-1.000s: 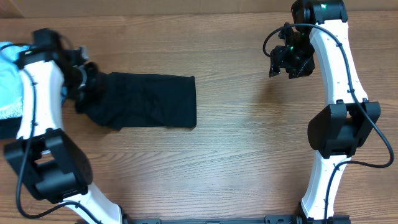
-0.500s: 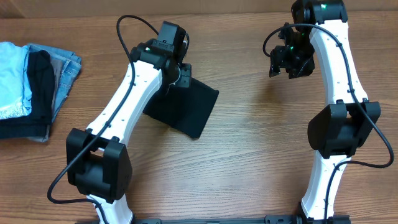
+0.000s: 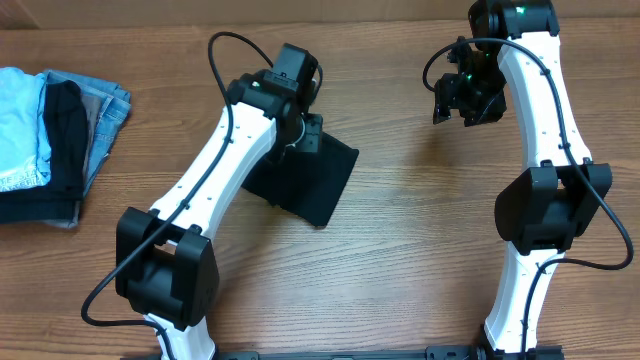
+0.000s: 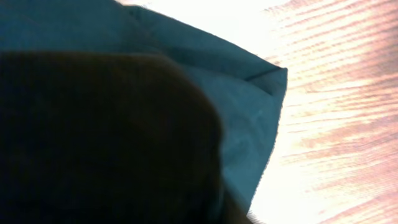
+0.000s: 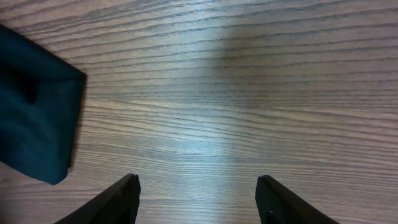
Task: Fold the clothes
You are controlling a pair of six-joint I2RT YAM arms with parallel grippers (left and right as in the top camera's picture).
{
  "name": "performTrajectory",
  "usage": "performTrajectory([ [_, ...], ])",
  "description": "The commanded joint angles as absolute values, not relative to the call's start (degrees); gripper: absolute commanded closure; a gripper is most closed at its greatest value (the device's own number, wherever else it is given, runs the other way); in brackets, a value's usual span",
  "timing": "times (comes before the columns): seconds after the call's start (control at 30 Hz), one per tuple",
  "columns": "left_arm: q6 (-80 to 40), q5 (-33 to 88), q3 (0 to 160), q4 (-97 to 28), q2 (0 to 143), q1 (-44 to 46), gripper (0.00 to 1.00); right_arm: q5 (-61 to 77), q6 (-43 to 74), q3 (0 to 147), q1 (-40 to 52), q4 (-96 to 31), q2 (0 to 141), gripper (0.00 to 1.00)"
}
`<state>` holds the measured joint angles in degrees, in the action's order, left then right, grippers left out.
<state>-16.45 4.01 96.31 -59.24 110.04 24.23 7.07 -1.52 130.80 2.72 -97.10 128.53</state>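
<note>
My left gripper (image 3: 308, 138) sits at the upper corner of the clothes (image 3: 305, 190), near the middle of the table (image 3: 400, 260). Its jaws are nearly shut, but I cannot tell whether they are starting to open. The left part of the left wrist view is filled with dark, blurred cloth close against the lens, and none of my fingers show there. The clothes lie as one compact black folded rectangle, turned at an angle, partly raised off the wood at my left gripper and partly under my left arm.

My right gripper (image 5: 199, 199) hangs over bare wood on the far right side, well apart from the clothes. Its jaws are spread wide and hold nothing. Its wrist view shows one folded corner of the clothes at the left edge.

At the table's left edge lies a stack: a light-blue garment (image 3: 20, 130), a black piece (image 3: 65, 140) and a denim piece (image 3: 108, 125).
</note>
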Motion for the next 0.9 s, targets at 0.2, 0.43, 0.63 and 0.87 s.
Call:
performTrajectory([
  [0.2,-12.4,18.0,95.3,-59.4,108.5,33.7,0.49,7.3,-1.5,131.9,2.8,-97.0,127.3,0.36],
  [0.43,-12.0,9.8,95.5,-63.1,106.6,30.6,0.53,12.5,-6.4,131.9,3.4,-97.1,127.3,0.35],
  [0.63,-19.7,5.3,95.5,-66.0,99.6,12.1,0.48,20.1,-16.8,131.9,10.9,-96.6,127.3,0.28],
  [0.87,-22.3,5.4,95.5,-65.4,100.0,-5.8,0.36,11.7,-16.5,131.9,27.2,-91.1,127.3,0.27],
])
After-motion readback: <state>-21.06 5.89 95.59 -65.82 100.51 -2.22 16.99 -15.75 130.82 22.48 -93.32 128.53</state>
